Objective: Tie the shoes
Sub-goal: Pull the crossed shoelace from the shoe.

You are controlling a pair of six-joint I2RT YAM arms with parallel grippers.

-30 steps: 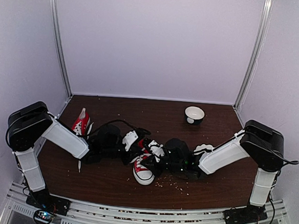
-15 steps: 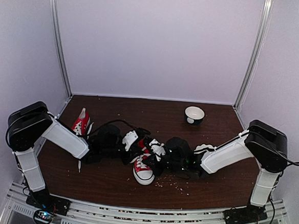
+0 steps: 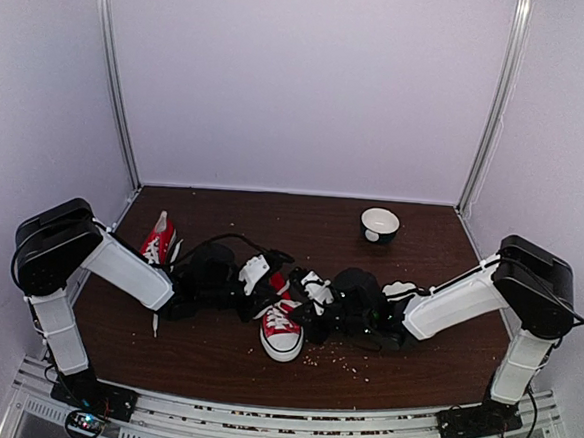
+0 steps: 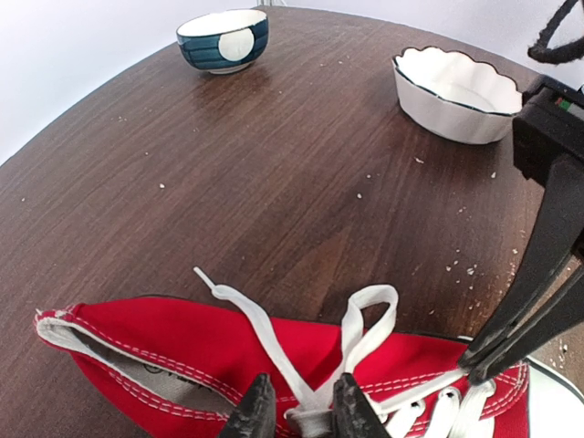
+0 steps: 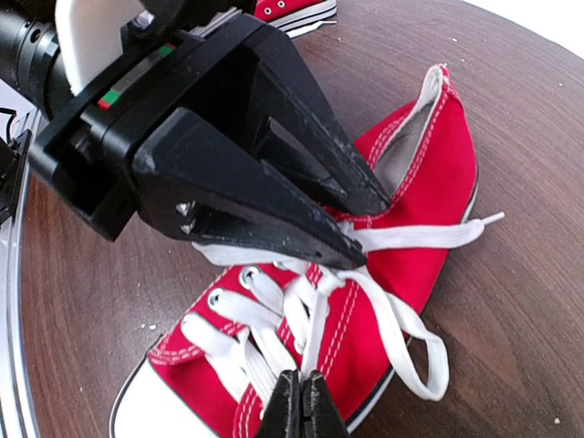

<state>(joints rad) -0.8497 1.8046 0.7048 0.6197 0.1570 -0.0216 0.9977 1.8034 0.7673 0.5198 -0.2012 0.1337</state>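
One red shoe (image 3: 280,330) lies at the table's middle, white toe cap toward the arms; the other shoe (image 3: 157,240) stands at the left. In the left wrist view my left gripper (image 4: 304,412) pinches the crossing of the white laces (image 4: 351,319) on the red canvas (image 4: 182,351); a loop and a loose end lie beyond it. My right gripper (image 5: 301,401) is shut on a lace strand (image 5: 315,333) that runs up to that crossing. In the right wrist view the left gripper's fingers (image 5: 274,196) cover the shoe's tongue. Both grippers meet over the shoe (image 3: 292,297).
A dark blue bowl (image 4: 224,38) and a white scalloped bowl (image 4: 453,82) stand on the brown table beyond the shoe. From above, one bowl (image 3: 380,225) sits at the back right. Crumbs (image 3: 337,361) are scattered near the shoe.
My right gripper has shut on the lace strand and its arm has drawn back to the right. The left arm and the shoe have barely moved.
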